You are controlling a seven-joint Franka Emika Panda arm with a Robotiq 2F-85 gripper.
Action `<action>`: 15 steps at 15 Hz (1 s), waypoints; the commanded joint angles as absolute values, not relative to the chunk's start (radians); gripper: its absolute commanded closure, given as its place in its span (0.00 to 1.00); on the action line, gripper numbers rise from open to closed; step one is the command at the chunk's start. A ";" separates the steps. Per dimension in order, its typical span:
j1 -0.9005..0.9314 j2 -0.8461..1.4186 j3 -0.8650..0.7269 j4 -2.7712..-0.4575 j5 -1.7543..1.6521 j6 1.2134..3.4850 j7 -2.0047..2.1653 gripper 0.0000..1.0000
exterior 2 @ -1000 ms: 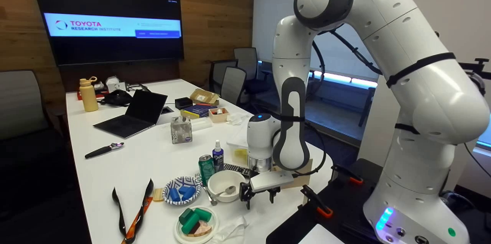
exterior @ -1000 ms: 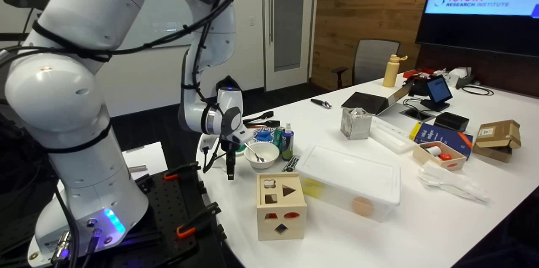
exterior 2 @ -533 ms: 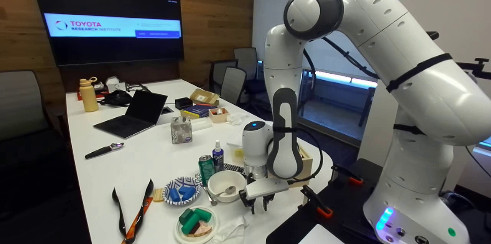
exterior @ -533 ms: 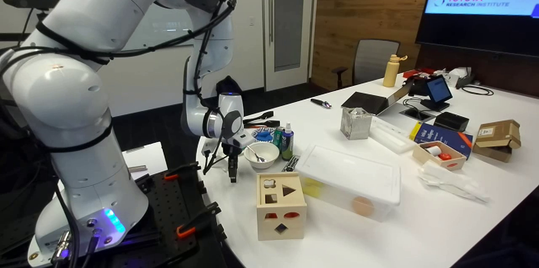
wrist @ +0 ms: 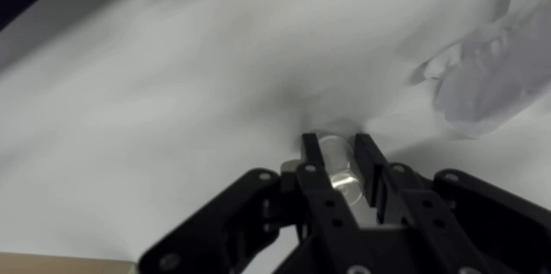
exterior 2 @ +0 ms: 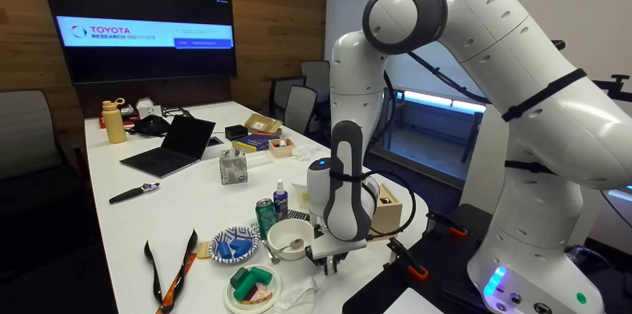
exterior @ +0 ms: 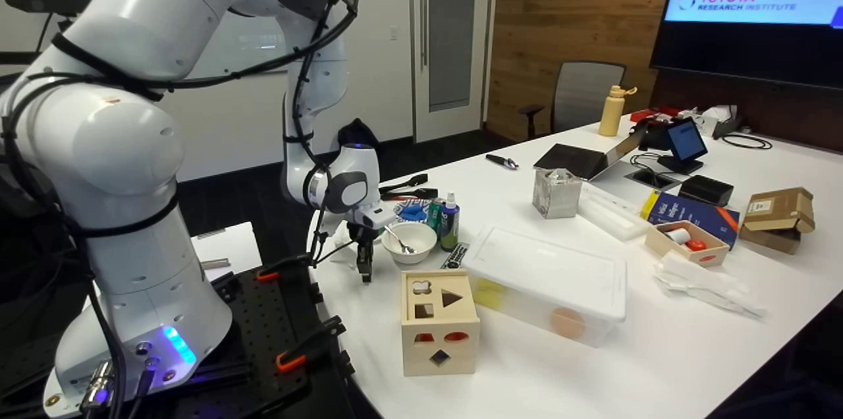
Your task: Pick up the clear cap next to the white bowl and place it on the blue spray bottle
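In the wrist view, my gripper (wrist: 336,138) is shut on the clear cap (wrist: 342,159), which stands between the two finger pads with its round end toward the camera. Whether its lower end touches the table cannot be made out. The cap is too small to see in either exterior view. My gripper (exterior 2: 330,269) is low at the table beside the white bowl (exterior 2: 286,229), on the robot's side of it. The blue spray bottle (exterior 2: 280,203), with its white nozzle up, stands upright beyond the bowl; it also shows as a blue spray bottle (exterior: 450,224) near the remote.
A green can (exterior 2: 266,217) stands right against the bottle. A spoon (exterior 2: 295,244) rests in the bowl. Nearby are a crumpled napkin (wrist: 490,71), a plate with green pieces (exterior 2: 228,299), a wooden shape cube (exterior: 439,346) and a lidded plastic bin (exterior: 546,267).
The gripper's fingers have come together from wide apart and now hold the cap. The wrist has turned and the arm has shifted slightly; the objects on the table stay put.
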State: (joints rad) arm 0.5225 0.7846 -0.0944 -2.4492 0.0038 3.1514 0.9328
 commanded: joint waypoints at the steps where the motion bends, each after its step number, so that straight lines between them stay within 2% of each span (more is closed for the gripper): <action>1: 0.597 0.691 -0.149 -2.467 0.078 3.049 0.846 0.94; 5: 0.693 0.556 -0.304 -2.447 0.017 2.883 0.788 0.94; 8: 0.665 0.507 -0.364 -2.339 -0.090 2.814 0.706 0.94; 10: 0.593 0.493 -0.331 -2.252 -0.130 2.806 0.634 0.94; 15: 0.351 0.548 -0.109 -2.046 -0.066 2.782 0.395 0.94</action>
State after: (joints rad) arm 0.4629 0.5041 -0.2216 -2.1545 -0.1049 2.8327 0.5132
